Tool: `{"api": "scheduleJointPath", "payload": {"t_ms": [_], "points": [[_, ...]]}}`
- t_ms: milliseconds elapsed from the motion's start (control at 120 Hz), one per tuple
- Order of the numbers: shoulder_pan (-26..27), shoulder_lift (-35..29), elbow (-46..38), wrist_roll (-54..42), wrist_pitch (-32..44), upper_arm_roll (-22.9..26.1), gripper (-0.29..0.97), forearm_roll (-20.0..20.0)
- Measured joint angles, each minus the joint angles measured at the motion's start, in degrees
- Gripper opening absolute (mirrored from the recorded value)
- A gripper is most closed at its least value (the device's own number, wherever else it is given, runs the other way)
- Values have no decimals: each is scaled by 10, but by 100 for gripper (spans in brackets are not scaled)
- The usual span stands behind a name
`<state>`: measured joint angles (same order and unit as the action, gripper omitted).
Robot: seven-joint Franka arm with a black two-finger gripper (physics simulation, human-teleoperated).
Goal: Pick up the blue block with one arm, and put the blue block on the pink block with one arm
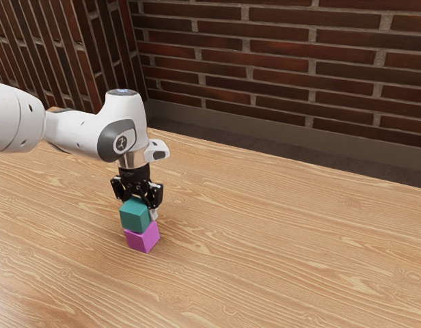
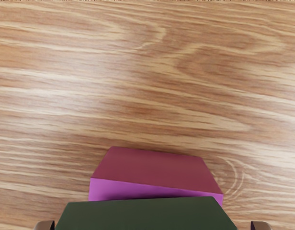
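Hanging straight above the stack, our gripper (image 1: pixel 137 199) was right over the blue block (image 1: pixel 134 216), which rested on the pink block (image 1: pixel 143 239), offset slightly left. We could not tell whether the gripper clasped it or stood open.

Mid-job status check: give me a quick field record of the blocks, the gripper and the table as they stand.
blue block: teal-blue cube, upright, sitting on top of the pink block
pink block: on the table, directly under the blue block
gripper: pointing down, right at the blue block's top
table: wood-grain surface
stage: stack appears made; arm not yet pulled away
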<state>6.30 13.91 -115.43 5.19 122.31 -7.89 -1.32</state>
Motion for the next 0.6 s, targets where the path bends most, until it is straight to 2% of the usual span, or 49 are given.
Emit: {"api": "scheduleJointPath", "payload": {"t_ms": [83, 133, 333, 433, 500, 600], "points": [[0, -1, -3, 2, 1, 0, 35, 1], [1, -1, -3, 2, 1, 1, 44, 0], [1, -4, -3, -1, 0, 6, 55, -4], [-3, -29, 9, -2, -16, 9, 60, 3], [-9, -61, 53, -3, -50, 14, 62, 14], [-13, -85, 216, -12, -150, 34, 64, 34]]}}
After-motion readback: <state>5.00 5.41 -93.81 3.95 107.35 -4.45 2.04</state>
